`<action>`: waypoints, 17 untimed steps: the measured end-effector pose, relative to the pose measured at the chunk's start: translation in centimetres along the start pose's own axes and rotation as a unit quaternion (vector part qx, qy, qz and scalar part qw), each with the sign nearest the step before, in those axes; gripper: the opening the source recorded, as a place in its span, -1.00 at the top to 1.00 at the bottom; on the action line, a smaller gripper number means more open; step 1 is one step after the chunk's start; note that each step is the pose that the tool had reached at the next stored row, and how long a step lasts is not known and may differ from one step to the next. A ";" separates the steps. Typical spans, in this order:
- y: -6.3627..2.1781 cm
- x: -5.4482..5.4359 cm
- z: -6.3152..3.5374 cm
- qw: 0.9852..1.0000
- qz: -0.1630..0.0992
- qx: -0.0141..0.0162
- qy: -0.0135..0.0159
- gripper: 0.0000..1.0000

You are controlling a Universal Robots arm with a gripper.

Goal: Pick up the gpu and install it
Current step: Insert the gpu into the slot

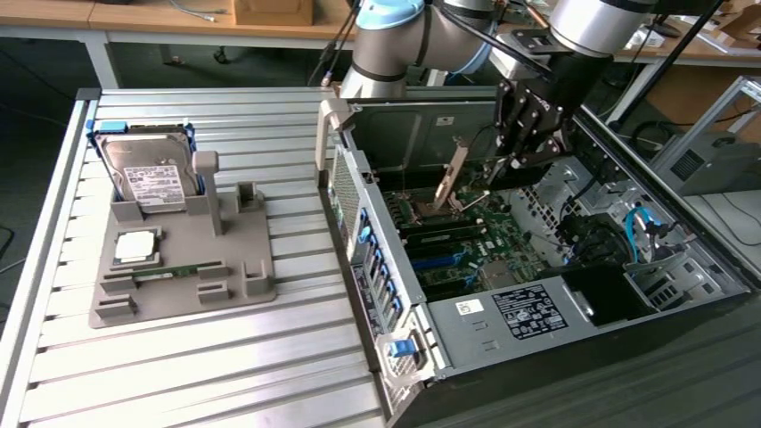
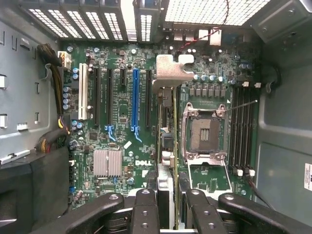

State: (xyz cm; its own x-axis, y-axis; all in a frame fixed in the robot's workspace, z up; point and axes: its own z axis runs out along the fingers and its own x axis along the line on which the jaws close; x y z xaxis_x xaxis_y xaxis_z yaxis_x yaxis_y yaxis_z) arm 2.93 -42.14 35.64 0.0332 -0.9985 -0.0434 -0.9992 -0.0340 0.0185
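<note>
grip: I am clenching my pincer [image 2: 170, 212] on the gpu [image 2: 169, 78], pinching its upper edge | gpu: hanging edge-down inside the open computer case [image 1: 393, 267], over the motherboard [image 2: 122, 146], between the blue slot [image 2: 135, 97] and processor socket [image 2: 202, 134] | contact with board: cannot tell

A grey holder [image 1: 167, 308] on the slatted table [image 1: 274, 357] carries a white-labelled hard drive [image 1: 145, 174] upright at one end, a square silver chip [image 1: 135, 247] flat near its middle and a green memory stick [image 1: 178, 270] beside that, with an open computer case [image 1: 356, 205] just beside the holder on the exterior view's right.
</note>
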 end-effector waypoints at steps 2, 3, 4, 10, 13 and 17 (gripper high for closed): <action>0.14 0.0 0.14 1.000 0.000 0.000 0.000 0.46; 0.20 0.1 0.17 1.000 0.000 0.000 0.000 0.46; 0.27 0.1 0.22 1.000 0.000 0.000 0.000 0.46; 0.61 0.1 0.49 1.000 0.000 0.000 0.000 0.46; 0.76 0.1 0.60 1.000 0.000 0.000 0.000 0.46; 0.95 0.1 0.78 1.000 0.000 0.000 0.001 0.46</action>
State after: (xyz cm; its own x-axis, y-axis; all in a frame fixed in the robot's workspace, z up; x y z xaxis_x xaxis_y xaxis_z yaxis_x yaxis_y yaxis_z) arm 1.97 -42.29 34.87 0.0332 -0.9986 -0.0417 -0.9992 -0.0340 0.0186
